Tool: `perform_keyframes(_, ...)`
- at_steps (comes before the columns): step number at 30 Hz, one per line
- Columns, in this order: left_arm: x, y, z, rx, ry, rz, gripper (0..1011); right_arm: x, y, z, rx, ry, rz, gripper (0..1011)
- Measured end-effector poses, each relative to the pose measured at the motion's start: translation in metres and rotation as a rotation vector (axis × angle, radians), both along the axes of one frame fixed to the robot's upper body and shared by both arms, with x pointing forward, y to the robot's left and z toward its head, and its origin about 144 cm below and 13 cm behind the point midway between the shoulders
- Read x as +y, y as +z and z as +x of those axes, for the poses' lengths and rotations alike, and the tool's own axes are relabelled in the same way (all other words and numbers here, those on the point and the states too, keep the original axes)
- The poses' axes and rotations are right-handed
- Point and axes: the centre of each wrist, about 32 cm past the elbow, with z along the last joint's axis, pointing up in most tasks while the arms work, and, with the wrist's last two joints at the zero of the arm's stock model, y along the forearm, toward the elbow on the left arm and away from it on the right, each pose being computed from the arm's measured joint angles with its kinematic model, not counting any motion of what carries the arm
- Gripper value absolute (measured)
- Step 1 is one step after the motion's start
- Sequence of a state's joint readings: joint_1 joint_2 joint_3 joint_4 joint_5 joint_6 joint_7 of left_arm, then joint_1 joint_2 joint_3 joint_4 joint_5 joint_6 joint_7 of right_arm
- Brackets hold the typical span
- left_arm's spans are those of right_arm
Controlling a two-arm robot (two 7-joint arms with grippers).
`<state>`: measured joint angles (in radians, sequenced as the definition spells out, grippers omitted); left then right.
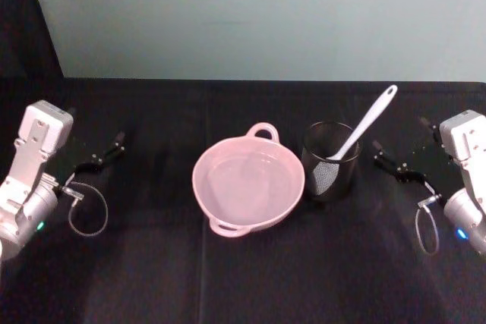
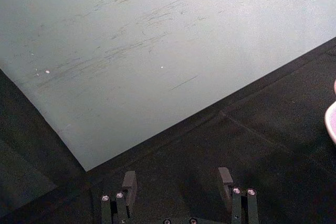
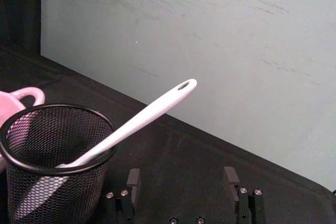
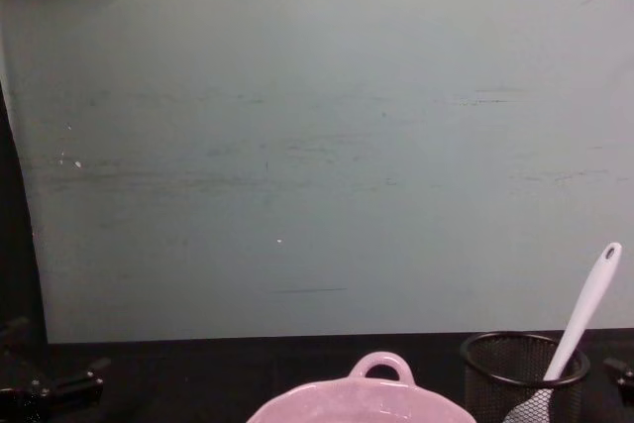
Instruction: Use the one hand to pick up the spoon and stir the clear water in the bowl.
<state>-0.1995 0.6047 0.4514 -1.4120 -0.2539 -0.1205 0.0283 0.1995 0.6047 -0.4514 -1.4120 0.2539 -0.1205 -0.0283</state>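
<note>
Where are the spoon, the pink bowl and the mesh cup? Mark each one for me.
spoon [image 1: 366, 124], head view, middle of its handle.
pink bowl [image 1: 197, 182], head view, its left rim.
mesh cup [image 1: 343, 180], head view, its front wall.

Head camera: set high, facing forward and down. It takes in the black table [image 1: 152, 278] from near edge to far edge, with the bowl [image 1: 199, 180] central.

Chest camera: set low, facing level across the table at the pale wall [image 4: 317, 146]. The bowl's far rim, the mesh cup [image 4: 490, 378] and the spoon [image 4: 592, 299] sit along its lower edge. All three are shared with the head view.

Left wrist camera: looks out past my left gripper [image 2: 177, 176], fingers spread, toward the wall. A sliver of the bowl shows at one edge.

Right wrist camera: looks past my right gripper [image 3: 181, 174], fingers spread, close on the cup and spoon, with the bowl's handle beyond.
</note>
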Motion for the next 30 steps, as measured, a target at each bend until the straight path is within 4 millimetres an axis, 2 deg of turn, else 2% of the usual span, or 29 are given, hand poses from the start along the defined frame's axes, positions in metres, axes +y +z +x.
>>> perform_keyframes(30, 0.0000, 0.0000, 0.0000, 0.000, 0.000, 0.000, 1011, 0.0000, 0.0000, 0.0000, 0.000, 0.000, 0.000, 1003)
